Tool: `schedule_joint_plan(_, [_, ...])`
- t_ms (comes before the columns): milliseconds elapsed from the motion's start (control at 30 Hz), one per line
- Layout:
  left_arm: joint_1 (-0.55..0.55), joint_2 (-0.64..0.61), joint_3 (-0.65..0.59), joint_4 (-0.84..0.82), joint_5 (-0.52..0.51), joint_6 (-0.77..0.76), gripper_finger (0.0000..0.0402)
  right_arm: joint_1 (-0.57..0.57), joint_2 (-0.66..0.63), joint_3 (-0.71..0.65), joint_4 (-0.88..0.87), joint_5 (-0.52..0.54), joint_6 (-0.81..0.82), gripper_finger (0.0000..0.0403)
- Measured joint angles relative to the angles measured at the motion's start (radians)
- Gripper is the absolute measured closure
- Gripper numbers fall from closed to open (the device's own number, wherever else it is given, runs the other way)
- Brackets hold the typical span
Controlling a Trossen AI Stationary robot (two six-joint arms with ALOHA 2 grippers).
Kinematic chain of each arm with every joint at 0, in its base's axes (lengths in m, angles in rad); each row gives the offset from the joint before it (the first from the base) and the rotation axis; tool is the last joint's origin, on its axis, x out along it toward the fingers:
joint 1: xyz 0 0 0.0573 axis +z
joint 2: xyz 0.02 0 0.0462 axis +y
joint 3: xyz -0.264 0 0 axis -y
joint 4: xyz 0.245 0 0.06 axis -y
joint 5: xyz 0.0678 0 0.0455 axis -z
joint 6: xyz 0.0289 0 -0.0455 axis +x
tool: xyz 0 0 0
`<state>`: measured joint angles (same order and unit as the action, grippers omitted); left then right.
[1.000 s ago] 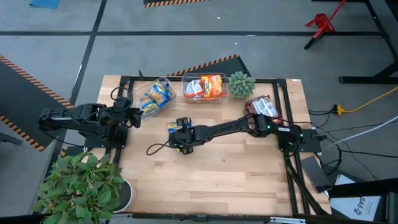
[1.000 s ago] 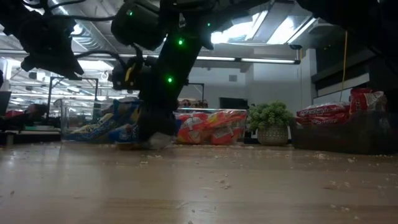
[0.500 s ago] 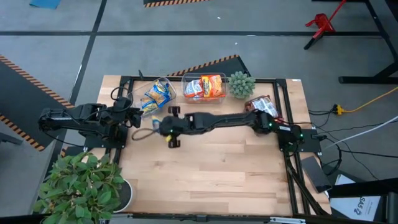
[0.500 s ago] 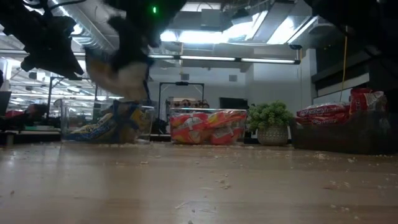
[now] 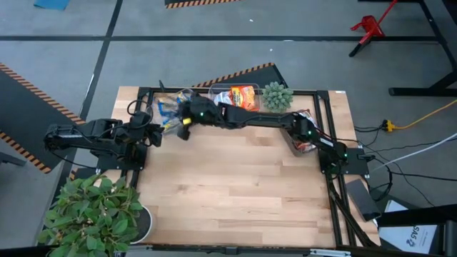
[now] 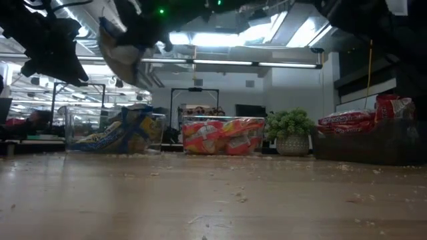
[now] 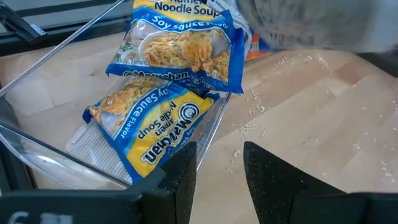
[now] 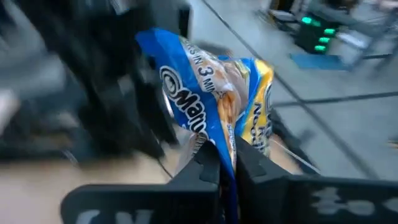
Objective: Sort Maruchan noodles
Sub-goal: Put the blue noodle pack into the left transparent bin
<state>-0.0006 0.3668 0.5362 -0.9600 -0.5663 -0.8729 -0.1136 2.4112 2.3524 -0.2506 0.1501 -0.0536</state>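
My right end effector point(image 8: 227, 163) is clamped on a crinkly yellow-and-blue plastic noodle packet point(image 8: 214, 106), held above the clear plastic bin point(image 5: 171, 114) at upper left of the wooden bench point(image 5: 235, 185). My left end effector point(image 7: 217, 165) waits nearby, fingers slightly parted, holding nothing.

The worktop point(image 5: 235, 185) was a pale wooden surface edged by a black frame, with most of its middle and near part bare apart from scattered crumbs. Along its far edge stood a row: a clear bin point(image 5: 171, 111) toward the left holding yellow-and-blue packets point(image 7: 174, 56), a second clear bin point(image 5: 235, 96) with orange packets point(image 5: 245, 96), and a small green spiky plant point(image 5: 276, 96) just beside it. A third bin point(image 6: 360, 147) with red packets point(image 6: 347, 120) sat near the right edge.
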Motion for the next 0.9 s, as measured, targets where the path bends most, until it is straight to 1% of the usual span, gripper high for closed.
schedule_joint_plan(67, [0.000,0.000,0.000,0.000,0.000,-0.012,0.0274,-0.019,0.032,0.003,0.147,-0.065,0.089,0.0403])
schedule_joint_plan(100, [0.000,0.000,0.000,-0.001,0.000,-0.015,0.0274,-0.027,0.045,0.002,0.174,-0.091,0.130,0.0403])
schedule_joint_plan(167, [0.000,0.000,0.000,-0.001,0.000,-0.017,0.0274,-0.037,0.085,0.002,0.282,-0.129,0.210,0.0403])
schedule_joint_plan(267, [0.000,0.000,0.000,-0.007,0.000,-0.042,0.0274,-0.047,0.147,0.001,0.392,-0.158,0.306,0.0403])
schedule_joint_plan(367, [0.000,0.000,0.000,-0.023,0.006,-0.063,0.0274,-0.052,0.194,0.000,0.436,-0.169,0.365,0.0403])
schedule_joint_plan(533, [0.000,0.000,0.000,-0.079,0.070,-0.069,0.0274,-0.066,0.249,0.000,0.514,-0.198,0.472,0.0403])
schedule_joint_plan(633, [0.000,0.000,0.000,-0.079,0.087,-0.070,0.0274,-0.071,0.269,0.000,0.537,-0.185,0.513,0.0403])
schedule_joint_plan(700, [0.000,0.000,0.000,-0.079,0.087,-0.071,0.0274,-0.074,0.278,0.000,0.544,-0.163,0.536,0.0403])
schedule_joint_plan(900, [0.000,0.000,0.000,-0.080,0.088,-0.086,0.0274,-0.084,0.287,0.002,0.554,-0.142,0.596,0.0403])
